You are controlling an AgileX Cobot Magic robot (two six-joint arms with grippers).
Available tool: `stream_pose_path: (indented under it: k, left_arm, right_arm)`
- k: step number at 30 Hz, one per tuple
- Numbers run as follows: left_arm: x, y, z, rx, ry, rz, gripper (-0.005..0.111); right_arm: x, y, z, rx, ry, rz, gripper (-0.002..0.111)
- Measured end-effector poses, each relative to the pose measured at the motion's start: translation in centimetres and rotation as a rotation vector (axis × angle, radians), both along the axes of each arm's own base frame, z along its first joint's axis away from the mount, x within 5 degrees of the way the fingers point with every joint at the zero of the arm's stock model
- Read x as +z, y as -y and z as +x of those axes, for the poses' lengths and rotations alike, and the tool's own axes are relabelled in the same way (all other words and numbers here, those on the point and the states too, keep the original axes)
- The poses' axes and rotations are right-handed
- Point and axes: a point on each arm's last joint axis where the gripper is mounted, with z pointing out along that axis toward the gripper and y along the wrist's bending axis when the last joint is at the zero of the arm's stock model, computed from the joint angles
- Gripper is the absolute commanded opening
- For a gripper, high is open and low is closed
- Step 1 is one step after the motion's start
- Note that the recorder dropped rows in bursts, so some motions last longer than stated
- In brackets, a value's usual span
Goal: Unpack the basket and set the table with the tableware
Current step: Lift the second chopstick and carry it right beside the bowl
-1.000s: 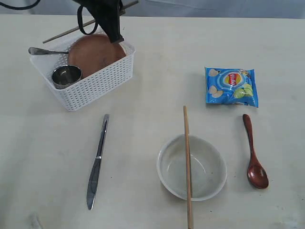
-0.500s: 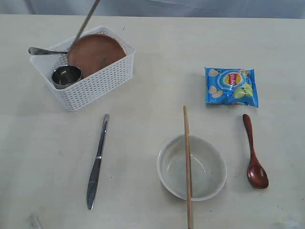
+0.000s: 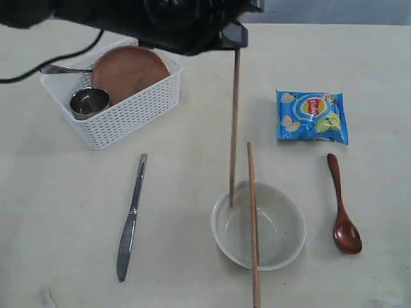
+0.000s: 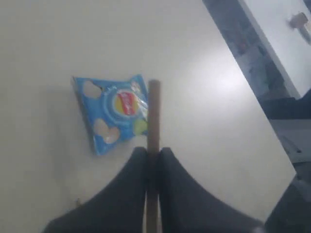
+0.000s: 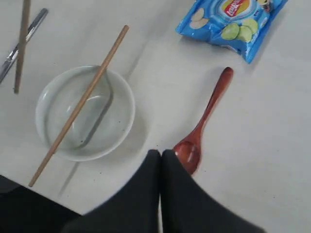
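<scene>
Wooden chopstick (image 5: 77, 107) across pale bowl (image 5: 118, 112)

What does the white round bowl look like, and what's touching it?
The pale round bowl looks smooth and glossy, shallow and empty. It stands upright on the cream table, between the steel knife and the dark red wooden spoon. One wooden chopstick lies across its rim. A second chopstick, held slanted by the left gripper, hangs with its tip above the bowl's left edge.

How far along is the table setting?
Done: knife, bowl, one chopstick across it, spoon laid out. In hand: left pincer holds second chopstick slanted by the bowl. Left: plate, cup, metal spoon in the basket.
</scene>
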Motion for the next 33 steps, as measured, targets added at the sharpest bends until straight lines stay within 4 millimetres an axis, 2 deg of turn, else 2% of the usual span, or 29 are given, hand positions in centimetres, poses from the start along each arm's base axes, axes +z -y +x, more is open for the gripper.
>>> stream_pose_path:
  k: [5, 11, 14, 15, 18, 19, 27, 33]
  left_arm:
    - [-0.5, 2.3, -2.7, -0.032, -0.057, -0.059, 0.0]
    - [-0.3, 2.7, -2.9, -0.012, -0.112, -0.114, 0.0]
    - [-0.5, 2.8, -3.1, -0.031, -0.13, -0.113, 0.0]
    - [-0.6, 2.8, -3.1, -0.036, -0.133, -0.11, 0.0]
    - [-1.1, 3.0, -3.0, -0.037, -0.152, -0.105, 0.0]
    - [-1.3, 3.1, -3.0, -0.037, -0.16, -0.104, 0.0]
    - [-1.7, 3.4, -3.2, -0.067, -0.172, -0.093, 0.0]
    - [-1.8, 3.4, -3.2, -0.073, -0.165, -0.087, 0.0]
  right_arm:
    - [0.0, -0.7, -0.3, -0.005, -0.049, 0.096, 0.0]
    - [0.1, -2.2, -0.2, 0.057, -0.117, 0.223, 0.002]
    - [0.1, -2.5, 0.1, 0.068, -0.13, 0.231, 0.021]
    - [0.0, -2.6, 0.2, 0.072, -0.139, 0.231, 0.032]
    - [-0.1, -3.2, 0.6, 0.106, -0.169, 0.249, 0.054]
    - [-0.2, -3.5, 0.7, 0.122, -0.179, 0.253, 0.056]
    - [-0.7, -4.3, 2.0, 0.148, -0.214, 0.254, 0.057]
    - [-0.7, -4.5, 2.3, 0.155, -0.21, 0.254, 0.057]
